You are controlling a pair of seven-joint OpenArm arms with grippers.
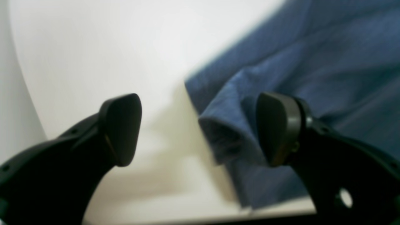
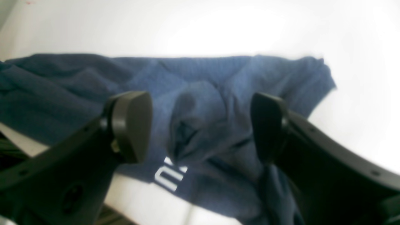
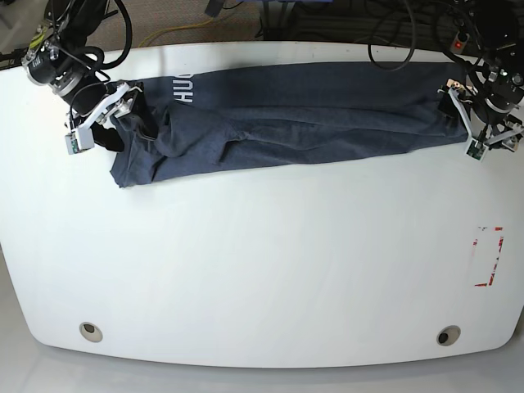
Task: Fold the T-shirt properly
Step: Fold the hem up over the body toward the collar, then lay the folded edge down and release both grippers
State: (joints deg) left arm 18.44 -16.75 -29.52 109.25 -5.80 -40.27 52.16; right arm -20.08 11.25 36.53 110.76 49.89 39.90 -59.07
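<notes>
While the base view shows the T-shirt (image 3: pixel 295 115) as 1 long band on the counter (image 3: pixel 262 262), the wrist views show left claw (image 1: pixel 200 128) and right claw (image 2: pixel 201 125) released.

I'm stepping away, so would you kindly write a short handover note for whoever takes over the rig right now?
Left gripper: open, holding nothing, at one end of the T-shirt.
Right gripper: open, empty, over the bunched lettered end.
T-shirt: a long, wrinkled band along the far side of the white table, lettering at the right arm's end.
Done: a lengthwise fold, apparently.
Left: smooth it and fold the ends in.
</notes>
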